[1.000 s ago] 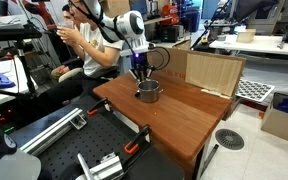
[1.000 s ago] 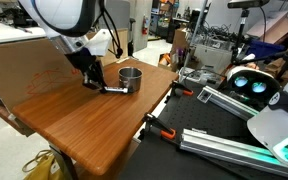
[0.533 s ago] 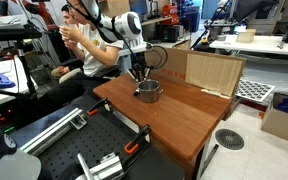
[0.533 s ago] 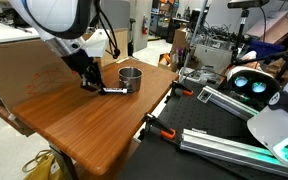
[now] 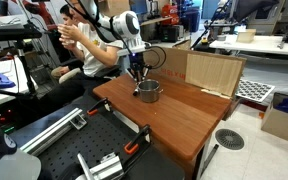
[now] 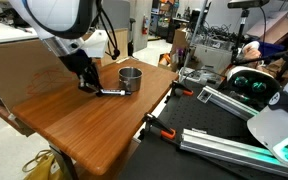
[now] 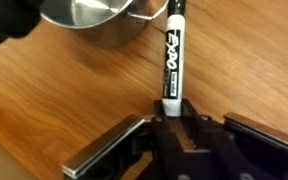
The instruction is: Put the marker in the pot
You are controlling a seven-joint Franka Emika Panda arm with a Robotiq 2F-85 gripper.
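Gripper [image 7: 172,113]: clamped on one end of black marker [image 7: 171,55]. Marker held low over wooden table [image 7: 249,60], far end just beside silver pot [image 7: 84,18].

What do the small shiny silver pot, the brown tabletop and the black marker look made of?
Small silver pot: metal, polished; mirror-like reflections. Brown tabletop: wood or wood-look laminate, matte; visible grain. Black marker: probably smooth plastic, printed white label with black lettering.

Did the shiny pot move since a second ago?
No. The pot sits just as close to the table's far edge as before, in both exterior views. The end effector holds the marker beside it.
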